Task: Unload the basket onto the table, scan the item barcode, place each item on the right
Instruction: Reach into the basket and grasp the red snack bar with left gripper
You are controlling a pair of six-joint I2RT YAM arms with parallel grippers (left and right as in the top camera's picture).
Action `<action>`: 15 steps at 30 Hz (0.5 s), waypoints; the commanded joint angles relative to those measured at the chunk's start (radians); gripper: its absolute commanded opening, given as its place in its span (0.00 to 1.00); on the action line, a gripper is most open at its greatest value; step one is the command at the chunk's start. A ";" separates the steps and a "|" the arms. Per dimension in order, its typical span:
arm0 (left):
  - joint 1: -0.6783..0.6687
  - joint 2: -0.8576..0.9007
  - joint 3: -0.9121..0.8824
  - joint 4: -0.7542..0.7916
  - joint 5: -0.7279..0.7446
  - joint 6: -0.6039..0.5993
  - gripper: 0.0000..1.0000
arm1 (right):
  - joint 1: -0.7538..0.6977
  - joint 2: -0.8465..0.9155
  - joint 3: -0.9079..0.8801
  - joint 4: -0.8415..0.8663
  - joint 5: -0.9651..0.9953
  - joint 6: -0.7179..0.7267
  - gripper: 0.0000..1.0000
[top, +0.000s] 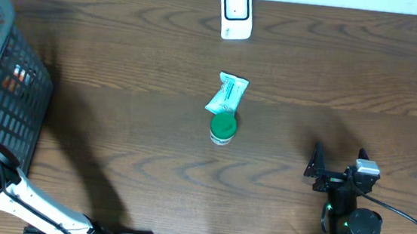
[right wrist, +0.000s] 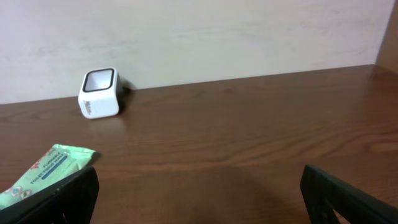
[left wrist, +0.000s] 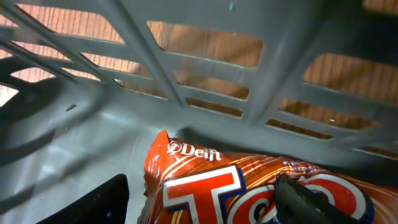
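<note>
In the left wrist view an orange snack bag [left wrist: 249,186] with big red and white letters lies on the floor of the grey basket [left wrist: 205,74]. My left gripper [left wrist: 200,183] is down inside the basket and straddles the bag. Its left finger stands just clear of the bag's edge, its right finger [left wrist: 305,199] rests over the bag, and the jaws are open. The white barcode scanner [top: 236,13] stands at the table's far edge. My right gripper [top: 338,162] hovers open near the front right, holding nothing.
A green wipes pack [top: 228,94] and a green-lidded jar [top: 223,128] lie mid-table, touching each other. The dark mesh basket [top: 6,92] fills the left side, and the left arm [top: 27,196] reaches into it. The scanner [right wrist: 99,93] and wipes pack [right wrist: 43,171] show in the right wrist view.
</note>
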 commanded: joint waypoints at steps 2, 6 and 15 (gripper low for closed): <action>0.018 0.125 -0.061 -0.045 0.077 0.020 0.75 | 0.008 -0.002 -0.002 -0.003 0.009 0.014 0.99; 0.018 0.124 -0.061 -0.054 0.077 0.019 0.66 | 0.008 -0.002 -0.002 -0.003 0.009 0.014 0.99; 0.018 0.089 -0.061 -0.079 0.093 0.019 0.07 | 0.008 -0.002 -0.002 -0.003 0.009 0.014 0.99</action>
